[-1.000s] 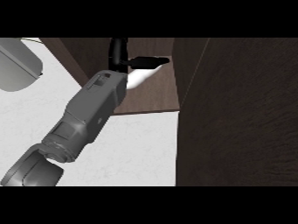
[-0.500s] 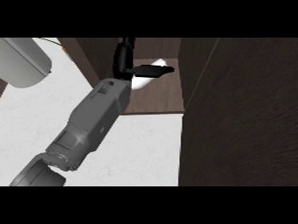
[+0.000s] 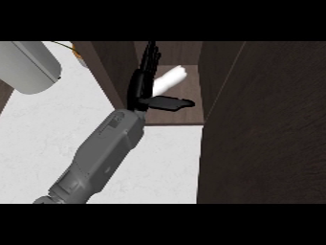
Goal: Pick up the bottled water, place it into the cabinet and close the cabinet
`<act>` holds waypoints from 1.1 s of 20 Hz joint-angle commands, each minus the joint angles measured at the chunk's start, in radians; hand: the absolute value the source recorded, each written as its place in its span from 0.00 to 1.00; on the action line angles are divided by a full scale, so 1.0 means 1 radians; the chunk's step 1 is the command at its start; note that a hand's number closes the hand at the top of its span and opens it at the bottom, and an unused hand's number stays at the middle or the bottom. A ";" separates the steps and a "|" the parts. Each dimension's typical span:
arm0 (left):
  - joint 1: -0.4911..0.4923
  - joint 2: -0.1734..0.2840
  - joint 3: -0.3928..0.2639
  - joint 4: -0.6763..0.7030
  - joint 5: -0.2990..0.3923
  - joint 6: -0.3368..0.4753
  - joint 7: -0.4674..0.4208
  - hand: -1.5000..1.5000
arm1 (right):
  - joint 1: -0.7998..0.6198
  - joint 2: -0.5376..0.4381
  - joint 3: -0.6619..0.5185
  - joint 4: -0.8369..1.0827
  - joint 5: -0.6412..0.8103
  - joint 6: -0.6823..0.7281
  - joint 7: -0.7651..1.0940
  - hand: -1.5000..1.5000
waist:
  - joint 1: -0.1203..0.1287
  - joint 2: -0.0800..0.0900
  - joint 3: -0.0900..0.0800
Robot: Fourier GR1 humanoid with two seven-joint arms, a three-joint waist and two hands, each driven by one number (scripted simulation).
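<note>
White bottle lies inside the dark cabinet at upper centre, apparently just placed; the left hand beside it has straight fingers, holding nothing.

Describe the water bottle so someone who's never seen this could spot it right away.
Find the dark wood cabinet at right and its open compartment. Inside, beyond the black left hand, lies the bottled water, the only pale, slanted cylinder against dark wood.

One bottled water lies just beyond the one hand inside one cabinet; one white counter sits below.
</note>
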 commanded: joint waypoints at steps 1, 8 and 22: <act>0.159 0.000 -0.069 -0.138 0.027 -0.079 -0.035 0.00 | 0.027 0.002 0.035 -0.099 0.003 -0.008 0.039 0.00 | 0.003 0.000 0.000; 0.345 0.025 -0.163 -0.484 -0.036 -0.025 0.035 0.00 | 0.081 -0.019 -0.001 -0.119 0.012 -0.004 -0.011 0.00 | 0.011 -0.004 0.001; 0.769 0.290 -0.207 -0.925 -0.009 -0.104 0.126 1.00 | 0.092 -0.221 0.110 -0.172 0.174 0.182 -0.001 1.00 | 0.015 -0.003 -0.001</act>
